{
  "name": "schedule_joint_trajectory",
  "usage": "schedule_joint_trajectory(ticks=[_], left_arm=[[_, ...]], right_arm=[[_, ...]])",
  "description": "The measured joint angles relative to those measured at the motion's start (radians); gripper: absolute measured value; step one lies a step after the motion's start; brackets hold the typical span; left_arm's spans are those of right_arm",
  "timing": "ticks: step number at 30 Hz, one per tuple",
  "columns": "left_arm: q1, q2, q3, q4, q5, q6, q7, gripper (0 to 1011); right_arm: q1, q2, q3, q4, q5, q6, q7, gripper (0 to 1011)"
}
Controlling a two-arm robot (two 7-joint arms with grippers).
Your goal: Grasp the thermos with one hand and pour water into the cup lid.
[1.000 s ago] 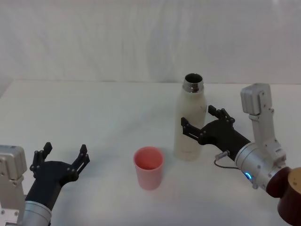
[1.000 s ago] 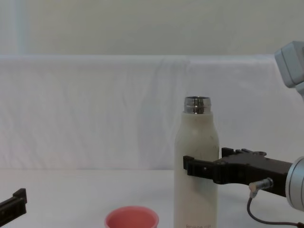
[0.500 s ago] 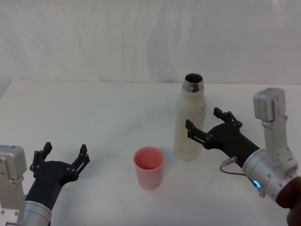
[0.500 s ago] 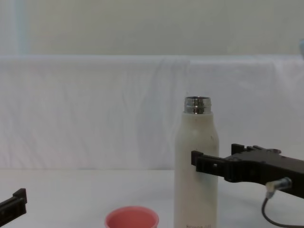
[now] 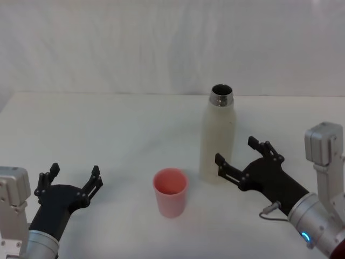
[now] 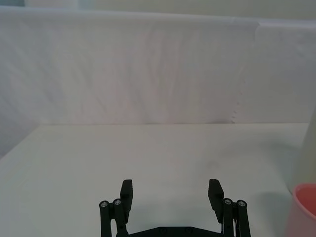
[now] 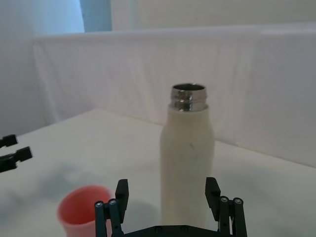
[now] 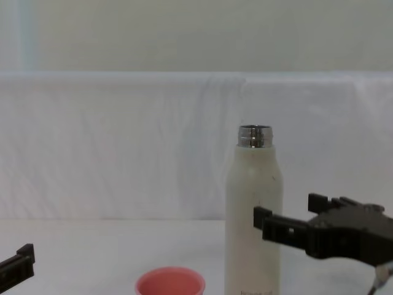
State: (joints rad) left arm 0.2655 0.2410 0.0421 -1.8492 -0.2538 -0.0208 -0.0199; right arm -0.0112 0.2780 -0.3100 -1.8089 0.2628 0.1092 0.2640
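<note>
Closest to the robot, the left gripper (image 5: 70,182) sits parked at the near left of the white table (image 5: 108,124), black fingers spread wide with nothing between them. The right gripper (image 5: 245,157) is on the near right, black two-finger claw on a silver-grey arm with a little cable, also spread wide and not touching anything. It sits just beside the thermos on its right, lower body height, one finger overlapping the bottle's edge in the chest view.

The cup lid (image 5: 170,192) is a small round coral-pink cup with a smooth rim, upright, near the middle of the table, just left of the thermos and a bit nearer.

The thermos (image 5: 218,137) stands upright a little farther back: tall, matte cream-white, rounded shoulders, shiny threaded steel neck, mouth uncovered. Faint grey lettering near its base.

Behind everything there's a wrinkly white cloth backdrop (image 8: 123,141).
</note>
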Motion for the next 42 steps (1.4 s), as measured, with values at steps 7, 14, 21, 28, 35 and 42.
schedule_joint_trajectory(ticks=[7,14,21,28,35,42], left_arm=[[0.0,0.0,0.0,0.0,0.0,0.0,0.0,1001],[0.0,0.0,0.0,0.0,0.0,0.0,0.0,1001],[0.0,0.0,0.0,0.0,0.0,0.0,0.0,1001],[0.0,0.0,0.0,0.0,0.0,0.0,0.0,1001],[0.0,0.0,0.0,0.0,0.0,0.0,0.0,1001],[0.0,0.0,0.0,0.0,0.0,0.0,0.0,1001]], right_arm=[[-0.02,0.005,-0.011,0.014,0.006,-0.032,0.014,1002],[-0.029,0.003,-0.025,0.045,0.014,-0.06,0.024,1002],[-0.03,-0.003,-0.031,0.066,0.017,-0.074,0.026,1002],[-0.029,-0.003,-0.03,0.063,0.017,-0.072,0.026,1001],[-0.029,-0.002,-0.03,0.061,0.016,-0.07,0.026,1002],[-0.028,-0.002,-0.029,0.06,0.015,-0.069,0.026,1001]])
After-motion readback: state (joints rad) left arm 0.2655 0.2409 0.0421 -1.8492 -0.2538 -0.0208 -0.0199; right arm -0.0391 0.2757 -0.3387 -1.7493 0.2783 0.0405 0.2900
